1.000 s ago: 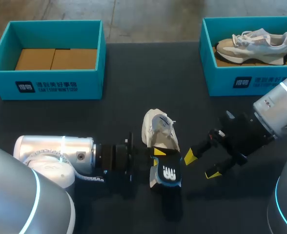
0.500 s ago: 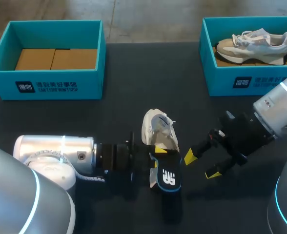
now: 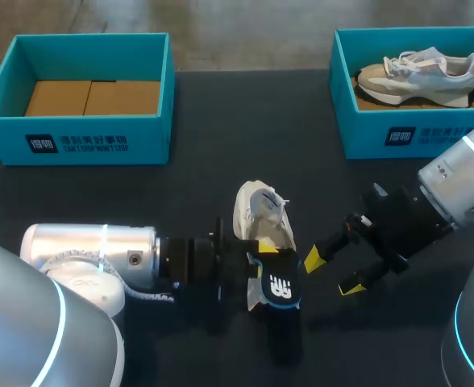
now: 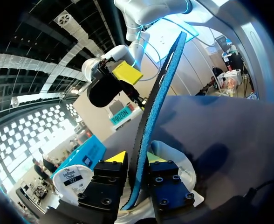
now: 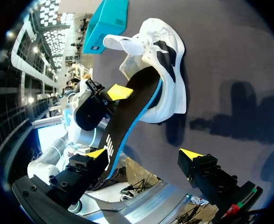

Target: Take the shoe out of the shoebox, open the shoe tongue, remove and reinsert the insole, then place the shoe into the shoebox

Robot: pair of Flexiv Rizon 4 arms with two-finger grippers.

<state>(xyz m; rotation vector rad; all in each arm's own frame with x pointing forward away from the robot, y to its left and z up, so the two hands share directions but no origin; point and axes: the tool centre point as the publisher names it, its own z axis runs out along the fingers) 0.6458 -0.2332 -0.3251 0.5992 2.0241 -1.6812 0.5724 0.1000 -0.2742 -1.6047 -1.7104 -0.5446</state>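
The insole (image 3: 279,284) is pinched by its two faces in the left gripper (image 3: 261,260). Its front end is tucked into the shoe (image 3: 259,211), and the rest sticks out past the fingers. The shoe stands on its sole on the table (image 3: 221,145), just ahead of that gripper, toe pointing away from it.

The left wrist view shows the insole (image 4: 158,98) edge-on as a thin blue strip rising between the two yellow tips, with the white shoe (image 4: 176,154) under and ahead of them. The head view gives its broad black face instead. The right wrist view shows how the black insole (image 5: 132,107) runs out of the shoe's (image 5: 162,65) mouth.

The right gripper (image 3: 331,272) hangs beside the insole with fingers spread wide and nothing between them.

The head view shows both boxes. The left box (image 3: 76,137) is well beyond the left gripper. The right box (image 3: 366,133), well beyond the right gripper, holds a second shoe (image 3: 418,71).
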